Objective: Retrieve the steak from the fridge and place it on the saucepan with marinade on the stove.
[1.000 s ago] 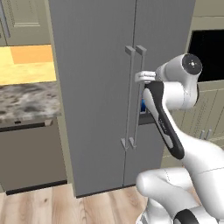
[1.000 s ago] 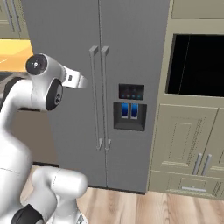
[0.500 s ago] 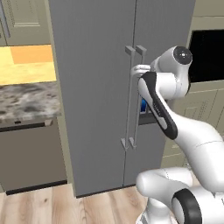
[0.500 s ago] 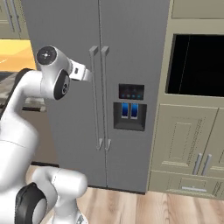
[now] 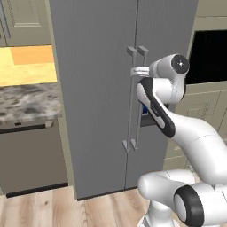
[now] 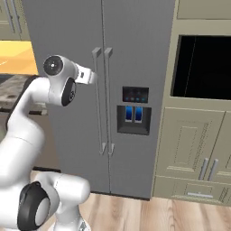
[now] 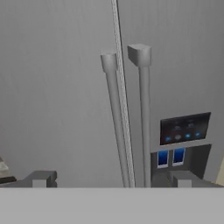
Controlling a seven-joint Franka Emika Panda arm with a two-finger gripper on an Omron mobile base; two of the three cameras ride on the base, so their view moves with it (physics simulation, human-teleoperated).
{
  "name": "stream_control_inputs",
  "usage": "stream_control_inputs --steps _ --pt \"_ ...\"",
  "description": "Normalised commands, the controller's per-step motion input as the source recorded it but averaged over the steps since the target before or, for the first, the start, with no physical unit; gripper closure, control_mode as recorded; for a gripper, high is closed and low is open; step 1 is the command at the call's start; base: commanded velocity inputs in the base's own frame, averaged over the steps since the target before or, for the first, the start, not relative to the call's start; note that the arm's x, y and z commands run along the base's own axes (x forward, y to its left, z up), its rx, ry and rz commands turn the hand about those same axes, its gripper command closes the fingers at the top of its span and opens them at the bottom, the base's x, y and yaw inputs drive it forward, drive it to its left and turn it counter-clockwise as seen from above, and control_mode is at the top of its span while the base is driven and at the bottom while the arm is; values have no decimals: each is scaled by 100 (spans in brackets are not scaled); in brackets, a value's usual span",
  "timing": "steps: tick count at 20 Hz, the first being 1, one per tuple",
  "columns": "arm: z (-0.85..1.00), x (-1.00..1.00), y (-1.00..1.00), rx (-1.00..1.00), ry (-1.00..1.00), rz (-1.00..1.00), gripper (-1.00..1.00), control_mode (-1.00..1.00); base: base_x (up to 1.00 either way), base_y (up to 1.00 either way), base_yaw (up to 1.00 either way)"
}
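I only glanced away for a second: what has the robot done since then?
The arm has swung its open pincer closer to the fridge, towards the two door handles. Nothing has been grabbed. Both fridge doors have stayed shut, and the base hasn't moved.

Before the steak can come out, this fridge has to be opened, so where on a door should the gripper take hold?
Grip one of the long vertical bar handles beside the centre seam of the fridge, around mid-height, coming straight at the doors from the front. The bars stand off the door faces, so fingers turned sideways should straddle one. The gripper is open, with both handles between its tips, probably too many; shift to one.
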Motion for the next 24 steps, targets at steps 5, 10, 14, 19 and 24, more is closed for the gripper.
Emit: stream_control_inputs --steps 5,10,14,19,24 --pt "0 44 -2 0 0 0 -100 -100 0 0 0" --pt "0 48 0 0 0 0 -100 -100 0 0 0" --pt "0 51 -2 0 0 0 -100 -100 0 0 0" --pt "-1 51 -8 0 0 0 -100 -100 0 0 0" --pt "-10 55 0 0 0 0 -100 -100 0 0 0"
